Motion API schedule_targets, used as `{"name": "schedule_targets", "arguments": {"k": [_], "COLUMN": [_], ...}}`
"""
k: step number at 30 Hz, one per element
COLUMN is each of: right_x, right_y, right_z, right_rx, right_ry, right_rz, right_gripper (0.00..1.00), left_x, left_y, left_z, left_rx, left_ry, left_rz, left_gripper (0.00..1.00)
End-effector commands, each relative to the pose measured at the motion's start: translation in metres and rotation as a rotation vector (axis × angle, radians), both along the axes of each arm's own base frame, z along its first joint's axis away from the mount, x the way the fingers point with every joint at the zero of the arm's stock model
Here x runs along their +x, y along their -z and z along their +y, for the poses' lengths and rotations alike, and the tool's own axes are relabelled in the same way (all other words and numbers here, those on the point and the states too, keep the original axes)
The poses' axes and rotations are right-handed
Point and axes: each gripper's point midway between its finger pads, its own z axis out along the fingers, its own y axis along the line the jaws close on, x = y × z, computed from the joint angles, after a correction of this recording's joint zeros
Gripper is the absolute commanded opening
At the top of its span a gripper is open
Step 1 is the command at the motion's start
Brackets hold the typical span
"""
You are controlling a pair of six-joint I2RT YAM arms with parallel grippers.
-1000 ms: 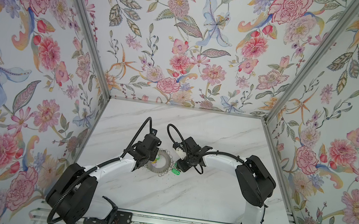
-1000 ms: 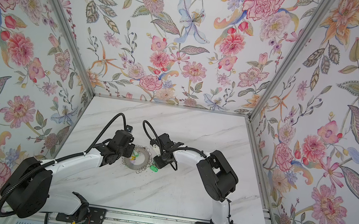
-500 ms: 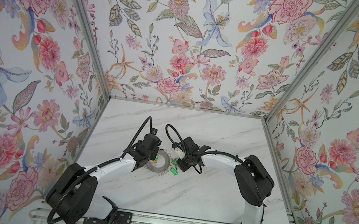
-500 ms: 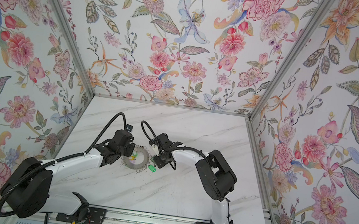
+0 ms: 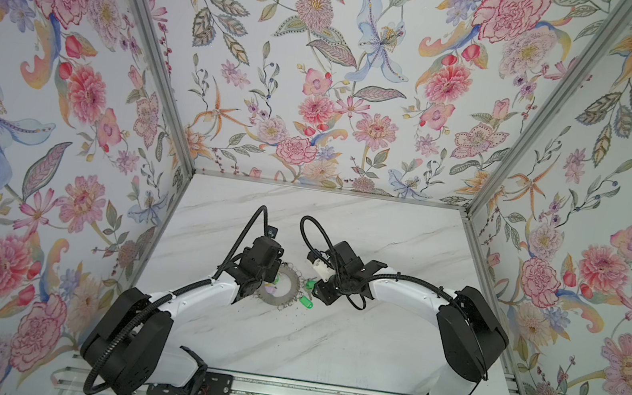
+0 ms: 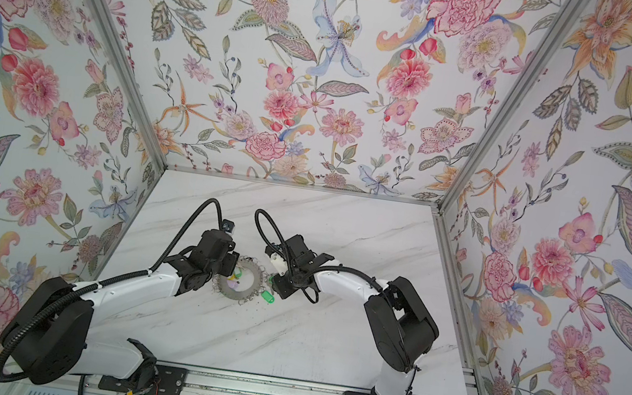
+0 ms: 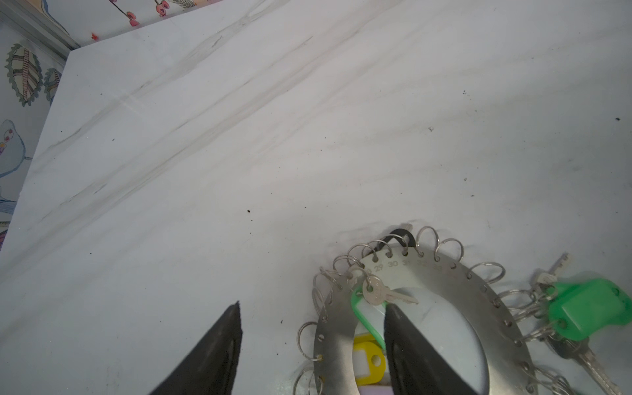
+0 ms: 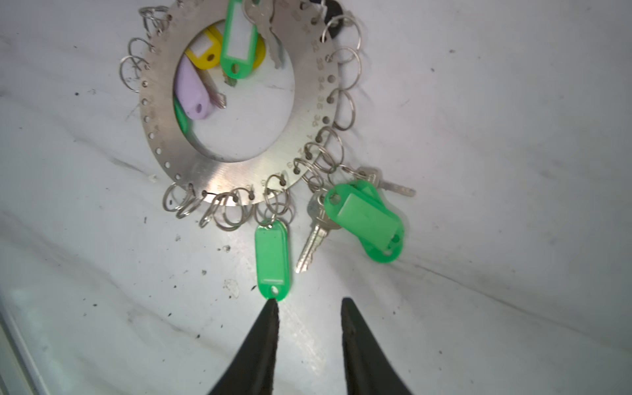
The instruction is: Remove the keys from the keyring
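**Keyring flat on table, both grippers empty**

Marble table (image 5: 327,343) carries the keyring (image 5: 275,301), which lies flat between the two arms.

Left gripper (image 7: 312,306): jaws wide and straddling the keyring's band. One finger is over the centre hole and the other is outside the rim. It clamps nothing.

Right gripper (image 8: 308,301): narrow gap with nothing in it, just off the keyring's rim on the opposite side. One fingertip (image 8: 270,309) sits at the free end of a single green tag (image 8: 272,260). Can't tell whether they touch.

Inside the keyring's hole:
- white-labelled green tag (image 8: 238,41)
- lilac tag (image 8: 191,90)
- yellow tag (image 8: 201,54)
- a small key (image 8: 270,37) lying over the band's inner edge

Outside the rim, on wire loops (image 8: 343,106):
- the single green tag
- just beside it, two stacked green tags (image 8: 366,222) with a larger silver key (image 8: 313,236) and a short key (image 8: 393,188)
- a black tag (image 8: 333,20) further round the rim
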Motion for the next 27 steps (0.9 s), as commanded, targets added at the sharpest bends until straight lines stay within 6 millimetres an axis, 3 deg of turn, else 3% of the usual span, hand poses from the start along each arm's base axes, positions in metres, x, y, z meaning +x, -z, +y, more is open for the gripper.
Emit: {"name": "schedule_targets", "arguments": {"k": [1, 6, 13, 18, 27], "right_x": [-0.024, -0.026, -0.017, -0.01, -0.017], "right_y": [0.004, 0.024, 0.034, 0.051, 0.068], "right_z": [0.013, 0.019, 0.025, 0.02, 0.002], "right_rx": [0.044, 0.026, -0.032, -0.152, -0.315], "right_ry": [-0.065, -0.066, -0.063, -0.058, -0.082], "right_rz": [0.067, 0.112, 0.05, 0.0, -0.068], "right_gripper": [0.34, 0.35, 0.35, 0.35, 0.44], "left_x": [0.002, 0.002, -0.003, -0.005, -0.006], "left_y": [0.003, 0.005, 0.004, 0.007, 0.004], "left_z": [-0.004, -0.005, -0.002, -0.003, -0.003], "left_rx": [-0.008, -0.005, -0.004, -0.001, -0.002], "left_ry": [0.023, 0.034, 0.037, 0.043, 0.049], "left_rz": [0.002, 0.005, -0.006, 0.005, 0.003], "left_gripper": [0.68, 0.68, 0.68, 0.68, 0.68]}}
